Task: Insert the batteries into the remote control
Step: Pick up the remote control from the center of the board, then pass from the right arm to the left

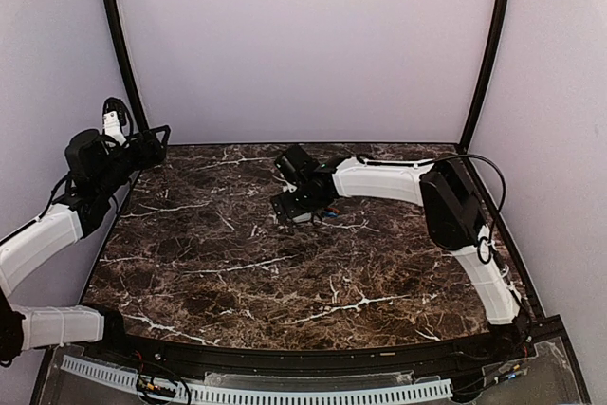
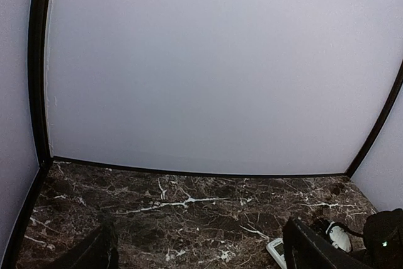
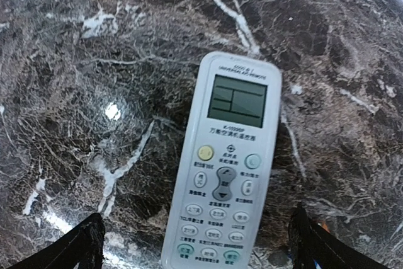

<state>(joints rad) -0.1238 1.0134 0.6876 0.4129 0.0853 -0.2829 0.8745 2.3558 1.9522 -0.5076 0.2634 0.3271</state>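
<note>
The white remote control (image 3: pixel 228 169) lies face up on the marble table, screen end away from my right wrist, buttons showing. My right gripper (image 3: pixel 196 239) is open just above it, one finger on each side of its button end and not touching it. In the top view the right gripper (image 1: pixel 292 204) is low over the remote at the back middle. Tiny blue and orange batteries (image 1: pixel 328 213) lie just right of it; an orange sliver (image 3: pixel 324 225) shows by the right finger. My left gripper (image 1: pixel 150 146) is raised at the far left, open and empty (image 2: pixel 198 247).
The dark marble table (image 1: pixel 285 272) is ringed by pale walls and black corner posts (image 1: pixel 119 45). The left wrist view catches a corner of the remote (image 2: pixel 276 249) and the right arm (image 2: pixel 378 237) at the lower right.
</note>
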